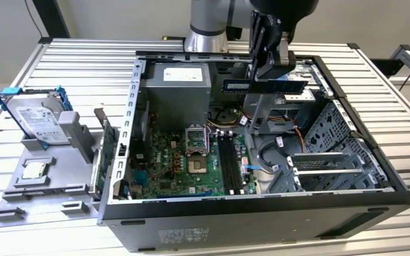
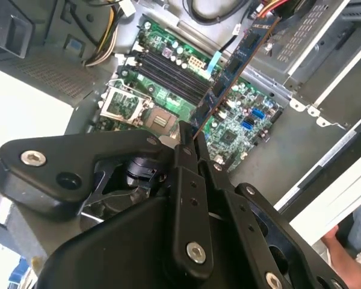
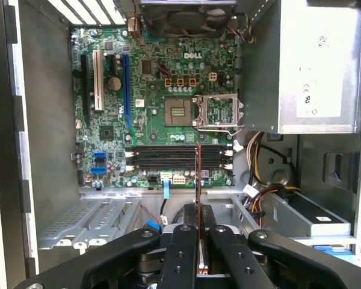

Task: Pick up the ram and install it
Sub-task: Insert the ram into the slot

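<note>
Hovering long, thin blue-green ram (image 1: 265,86)

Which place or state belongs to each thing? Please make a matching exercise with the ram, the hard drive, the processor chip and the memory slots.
Things:
1. ram
2. hard drive
3. processor chip
4. memory slots

Places or states:
A. lying flat on the grey tray beside the case
B. clamped in the gripper above the open case
C. black, on the motherboard
D. standing in a blue frame

Pairs: 1-B; 2-D; 3-A; 4-C
</note>
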